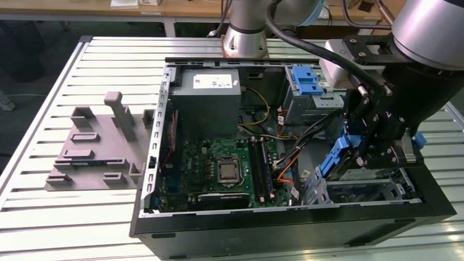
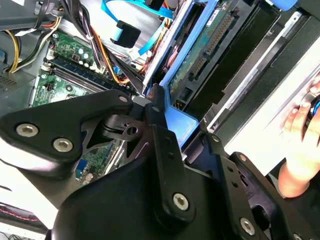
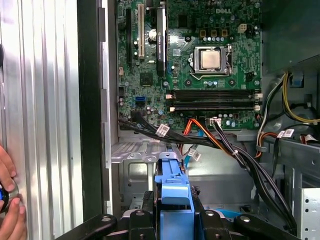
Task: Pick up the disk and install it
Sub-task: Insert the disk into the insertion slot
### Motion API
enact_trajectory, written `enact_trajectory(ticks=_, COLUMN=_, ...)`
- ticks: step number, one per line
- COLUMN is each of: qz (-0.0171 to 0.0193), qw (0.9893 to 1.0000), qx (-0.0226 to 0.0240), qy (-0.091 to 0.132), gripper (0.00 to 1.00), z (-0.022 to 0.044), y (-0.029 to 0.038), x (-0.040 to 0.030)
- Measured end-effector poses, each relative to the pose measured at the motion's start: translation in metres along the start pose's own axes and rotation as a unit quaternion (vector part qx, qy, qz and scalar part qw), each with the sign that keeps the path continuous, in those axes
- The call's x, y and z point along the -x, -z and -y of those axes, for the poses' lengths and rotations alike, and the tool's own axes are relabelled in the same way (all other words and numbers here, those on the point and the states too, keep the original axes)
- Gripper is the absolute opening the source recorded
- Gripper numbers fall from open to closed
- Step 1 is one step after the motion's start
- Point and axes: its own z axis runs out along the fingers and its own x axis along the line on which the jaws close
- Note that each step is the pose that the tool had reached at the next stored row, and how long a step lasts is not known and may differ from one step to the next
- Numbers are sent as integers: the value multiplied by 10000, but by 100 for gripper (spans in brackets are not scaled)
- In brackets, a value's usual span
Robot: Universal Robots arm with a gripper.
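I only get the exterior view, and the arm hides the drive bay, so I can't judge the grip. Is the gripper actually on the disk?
Observer: Yes. In the first wrist view the blue-framed disk sits clamped between the fingers of the gripper.
Operator: Anyone near the case?
Observer: A person's hand rests on the slatted table, just outside the case wall.
Operator: Which side of the disk shows?
Observer: In the second wrist view, its circuit-board side, with the connector row exposed.
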Motion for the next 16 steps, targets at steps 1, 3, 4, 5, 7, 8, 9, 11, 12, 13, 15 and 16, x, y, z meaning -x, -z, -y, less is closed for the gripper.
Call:
enact_trajectory(ticks=1, qz=0, qw=10000, qx=0, qy=0, gripper=36, z=0, y=-9, x=0)
enact_trajectory(ticks=3, qz=0, qw=10000, qx=0, qy=0, gripper=36, z=-1, y=-28, x=0)
enact_trajectory(ticks=4, qz=0, qw=10000, qx=0, qy=0, gripper=36, z=-1, y=-38, x=0)
enact_trajectory(ticks=5, qz=0, qw=10000, qx=0, qy=0, gripper=36, z=-1, y=-48, x=-1)
enact_trajectory(ticks=7, qz=0, qw=10000, qx=0, qy=0, gripper=36, z=-2, y=-68, x=-1)
enact_trajectory(ticks=8, qz=0, qw=10000, qx=0, qy=0, gripper=36, z=-2, y=-77, x=-1)
enact_trajectory(ticks=9, qz=0, qw=10000, qx=0, qy=0, gripper=36, z=-2, y=-86, x=-1)
enact_trajectory(ticks=11, qz=-1, qw=10000, qx=0, qy=0, gripper=36, z=-3, y=-98, x=-1)
enact_trajectory(ticks=12, qz=0, qw=10000, qx=0, qy=0, gripper=36, z=-3, y=-103, x=-1)
enact_trajectory(ticks=13, qz=-1, qw=10000, qx=0, qy=0, gripper=36, z=-3, y=-104, x=-1)
enact_trajectory(ticks=15, qz=-1, qw=10000, qx=0, qy=0, gripper=36, z=-3, y=-104, x=-1)
enact_trajectory(ticks=16, qz=-1, qw=10000, qx=0, qy=0, gripper=36, z=-3, y=-105, x=-1)
